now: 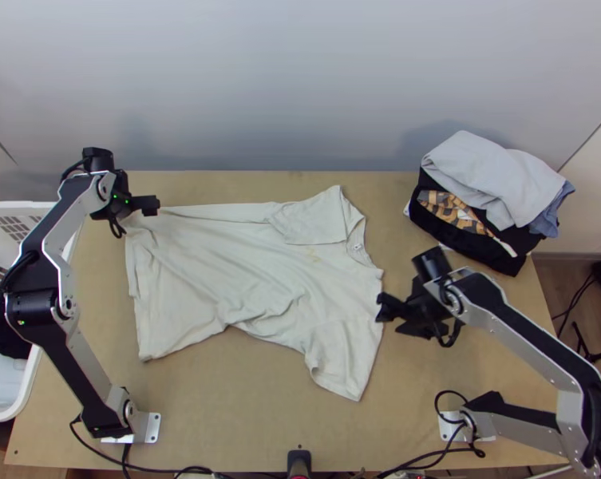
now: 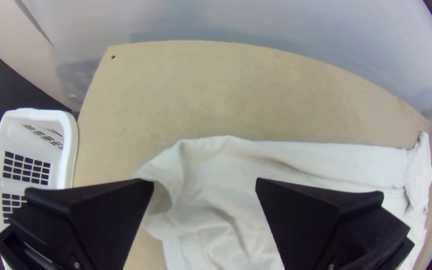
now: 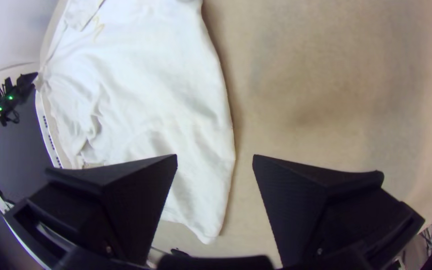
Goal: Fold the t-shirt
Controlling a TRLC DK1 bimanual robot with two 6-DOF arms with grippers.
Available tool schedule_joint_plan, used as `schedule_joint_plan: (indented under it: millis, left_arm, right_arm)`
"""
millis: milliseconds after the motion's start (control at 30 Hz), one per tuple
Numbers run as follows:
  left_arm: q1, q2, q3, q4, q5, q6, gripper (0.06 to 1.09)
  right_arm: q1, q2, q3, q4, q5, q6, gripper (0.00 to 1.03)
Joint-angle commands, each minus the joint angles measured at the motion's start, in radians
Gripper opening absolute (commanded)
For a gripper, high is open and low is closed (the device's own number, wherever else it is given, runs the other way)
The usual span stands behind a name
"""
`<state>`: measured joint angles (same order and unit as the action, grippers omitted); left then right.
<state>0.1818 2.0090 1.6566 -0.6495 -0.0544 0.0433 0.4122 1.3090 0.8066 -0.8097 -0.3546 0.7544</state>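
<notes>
Light wooden table (image 1: 244,415) — a pale wall (image 1: 300,88) rises behind.

- Light wooden worktop (image 1: 244,415)
- Pale t-shirt (image 1: 220,271), spread out with creases, across its middle and left
- Pile of clothes (image 1: 500,188) near its far right corner

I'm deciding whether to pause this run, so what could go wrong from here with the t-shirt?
The left claw is open over a rumpled, gaping corner of the t-shirt; closing might catch one layer and miss the other. The right claw is open at the shoulder edge, so it could pinch too little cloth and slip off. Creases bunch mid-body, and a fold made now may trap them.
</notes>
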Motion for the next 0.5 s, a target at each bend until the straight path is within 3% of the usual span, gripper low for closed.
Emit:
schedule_joint_plan:
  millis: [0, 300, 467]
  left_arm:
    - [-0.013, -0.009, -0.006, -0.021, -0.15, 0.075, 1.04]
    - [-0.036, -0.027, -0.066, 0.013, -0.225, 0.122, 1.04]
    - [-0.058, -0.029, -0.073, 0.013, -0.223, 0.122, 1.04]
  right_arm:
    - [0.042, 0.073, -0.049, 0.053, -0.021, -0.043, 0.69]
    - [0.043, 0.091, -0.047, 0.092, -0.021, -0.073, 0.69]
    - [0.045, 0.091, -0.053, 0.101, -0.021, -0.104, 0.69]
